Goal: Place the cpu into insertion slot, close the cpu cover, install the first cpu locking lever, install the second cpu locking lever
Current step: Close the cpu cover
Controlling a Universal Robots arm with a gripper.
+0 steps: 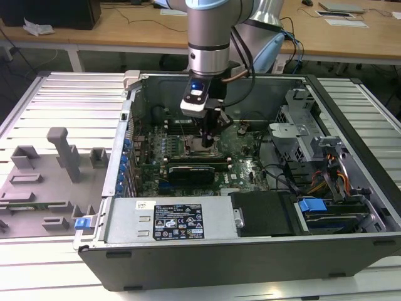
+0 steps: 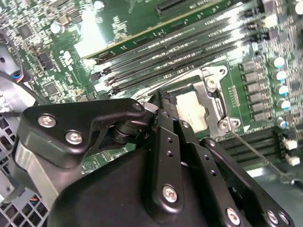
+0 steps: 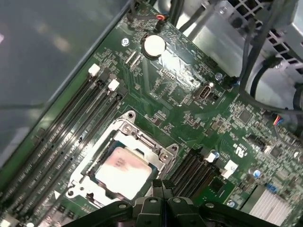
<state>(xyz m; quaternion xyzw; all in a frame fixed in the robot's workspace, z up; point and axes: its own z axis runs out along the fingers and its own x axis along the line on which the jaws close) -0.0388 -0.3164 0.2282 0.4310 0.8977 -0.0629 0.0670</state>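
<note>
**Claw poised at processor socket**

The gripper (image 3: 161, 184), fingers pinched together and empty, hovers at the rim of the insertion slot (image 1: 195, 149). There the cpu (image 3: 122, 169) lies seated beneath the cpu cover (image 3: 142, 137), which appears lowered. Whether the tip touches metal is unclear. Any pressure likely belongs on the frame, never the chip.

It looked like a robotics lab or test workshop. A ribbed silver aluminium-profile worktable (image 1: 62, 94) carried a black desktop computer case (image 1: 250, 257) lying open on its side. Grey plastic block-shaped fixtures (image 1: 62, 153) stood beside it, a silver-and-blue jointed robot arm (image 1: 210, 37) reached in from above, and long pale wooden desks (image 1: 125, 28) ran behind.
</note>
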